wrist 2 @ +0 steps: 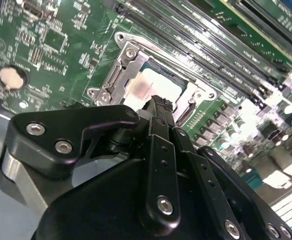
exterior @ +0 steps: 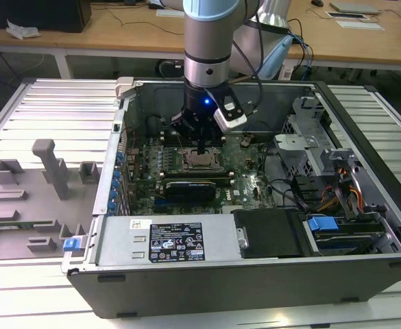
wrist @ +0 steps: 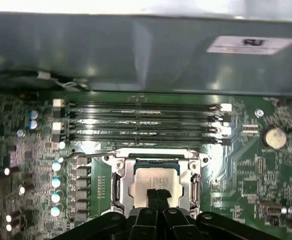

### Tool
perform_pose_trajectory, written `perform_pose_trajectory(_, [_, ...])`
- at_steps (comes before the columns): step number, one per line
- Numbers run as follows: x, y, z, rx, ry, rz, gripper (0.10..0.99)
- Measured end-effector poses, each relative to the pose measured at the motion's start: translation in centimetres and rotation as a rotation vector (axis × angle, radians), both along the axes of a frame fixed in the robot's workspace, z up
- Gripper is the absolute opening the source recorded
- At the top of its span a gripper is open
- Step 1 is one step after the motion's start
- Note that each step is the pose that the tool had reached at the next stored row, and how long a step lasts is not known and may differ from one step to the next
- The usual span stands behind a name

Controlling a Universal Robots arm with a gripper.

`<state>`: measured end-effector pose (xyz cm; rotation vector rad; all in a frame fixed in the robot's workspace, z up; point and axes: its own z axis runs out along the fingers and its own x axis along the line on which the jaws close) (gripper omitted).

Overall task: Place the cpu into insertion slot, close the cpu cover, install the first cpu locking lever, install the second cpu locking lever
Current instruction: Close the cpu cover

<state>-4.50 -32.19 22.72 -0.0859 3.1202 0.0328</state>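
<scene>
Black jaws, tips together, over cpu framed by cpu cover

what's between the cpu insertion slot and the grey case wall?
Long narrow black memory slots, lying side by side, fill the stretch between the square metal-framed insertion slot and the grey metal case wall, in the first wrist view.

In the exterior view the arm is seen as a silvery-grey cylinder capped with pale blue plastic, and a black cable is looped beside it to a small white camera module fixed at the wrist. The gripper below is built in black, with a small blue light lit on its body. In the second wrist view its matte black linkage bars are fastened with round silvery screws.
</scene>
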Motion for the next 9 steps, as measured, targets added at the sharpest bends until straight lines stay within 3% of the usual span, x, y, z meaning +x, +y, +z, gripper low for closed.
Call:
perform_pose_trajectory(5, [0.00,0.04,0.10,-0.006,0.0004,0.021,0.106])
perform_pose_trajectory(9, [0.00,0.06,0.94,-0.008,0.0001,0.021,0.106])
